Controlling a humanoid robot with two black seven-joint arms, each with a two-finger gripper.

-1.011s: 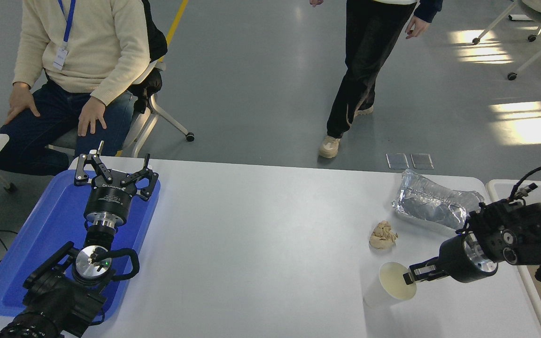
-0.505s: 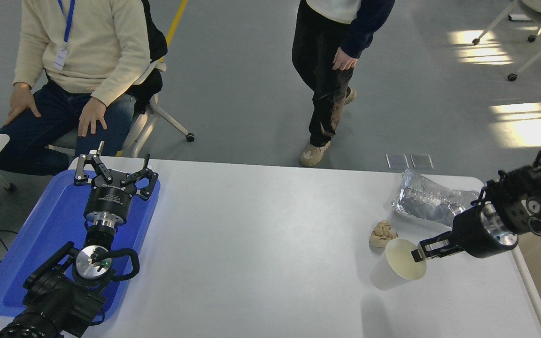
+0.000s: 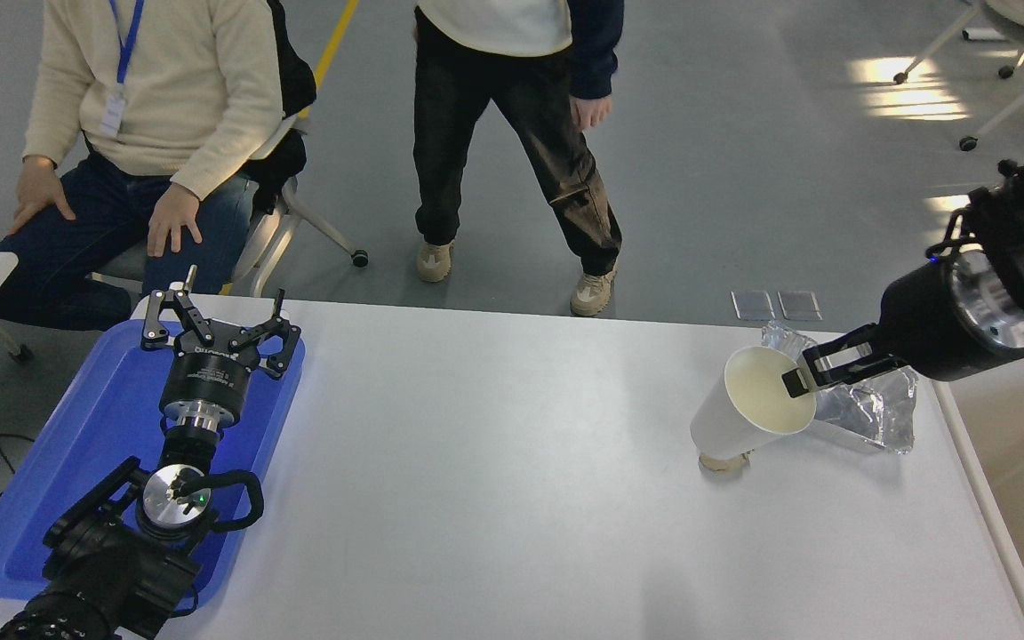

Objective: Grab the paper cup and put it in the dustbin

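In the head view we see our right gripper (image 3: 798,380) at mid-right pinching the rolled rim of the smooth, tapered white paper cup (image 3: 748,409), tilted above the table (image 3: 494,462) before crinkled silver foil (image 3: 868,404), while our left gripper (image 3: 214,333), fingers spread, hangs over the glossy blue tray (image 3: 76,462) at lower left.

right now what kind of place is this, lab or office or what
Most likely a robotics lab or test floor in an industrial-style hall. A white table stands on bare grey concrete with a yellow floor line, a seated person wears a lanyard, and wheeled chairs stand about.
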